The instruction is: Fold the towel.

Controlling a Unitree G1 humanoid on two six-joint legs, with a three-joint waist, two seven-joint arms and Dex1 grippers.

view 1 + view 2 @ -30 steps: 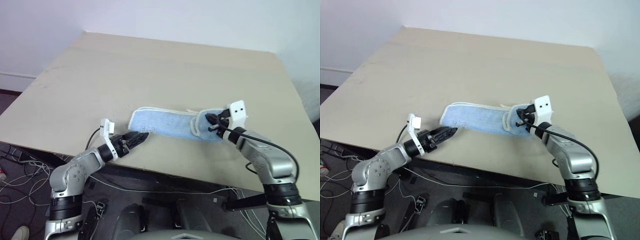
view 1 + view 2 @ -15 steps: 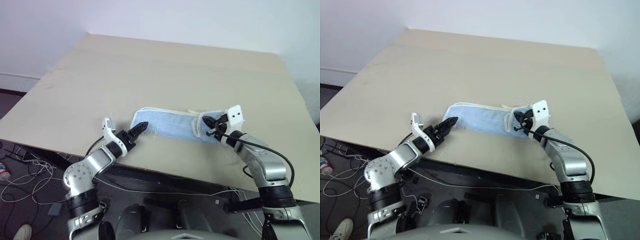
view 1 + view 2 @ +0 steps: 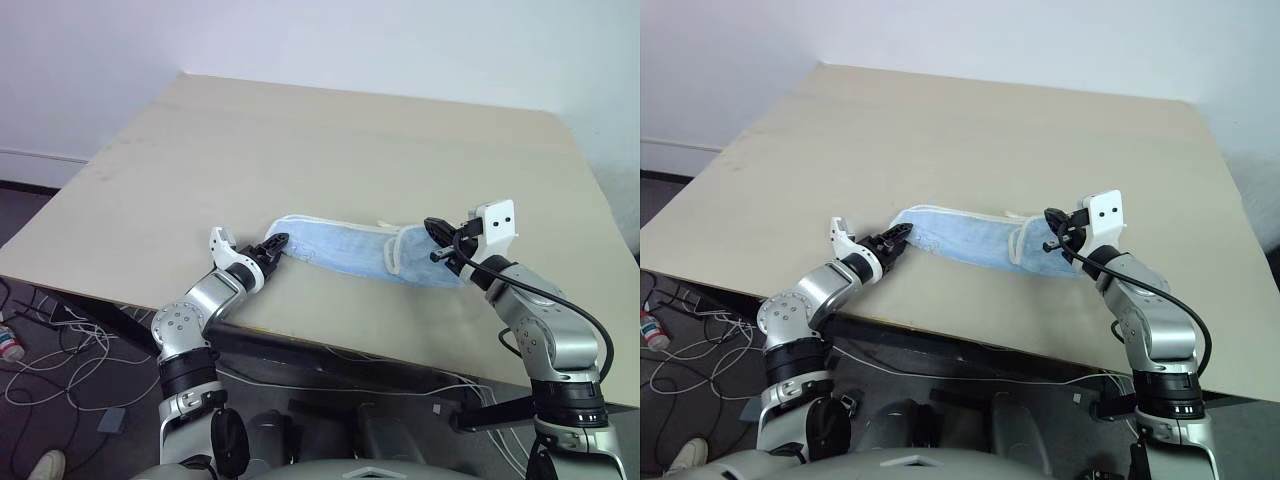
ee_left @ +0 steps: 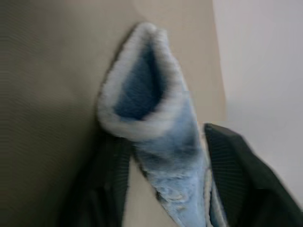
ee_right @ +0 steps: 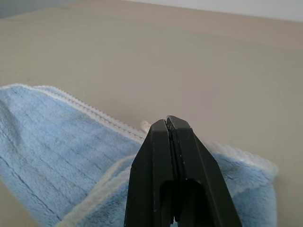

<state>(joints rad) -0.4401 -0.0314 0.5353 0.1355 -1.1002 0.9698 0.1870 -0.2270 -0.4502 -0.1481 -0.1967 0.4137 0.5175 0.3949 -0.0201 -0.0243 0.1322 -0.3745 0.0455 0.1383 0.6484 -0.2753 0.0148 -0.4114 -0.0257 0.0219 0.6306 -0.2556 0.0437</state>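
Towel (image 3: 345, 249): light blue, white-edged, lying folded lengthwise near the front edge of the beige tabletop (image 3: 300, 140). Left end effector (image 3: 274, 244): fingers straddling the towel's left end, cloth sitting between them. Right end effector (image 3: 437, 243): fingers pressed together, hovering at the towel's right end.

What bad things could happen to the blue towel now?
The left gripper has the towel's left end between its fingers but is not yet closed on it, so the end might slip out if lifted too soon. The right gripper is shut above the towel's other end, seemingly on nothing, so that end may stay behind.
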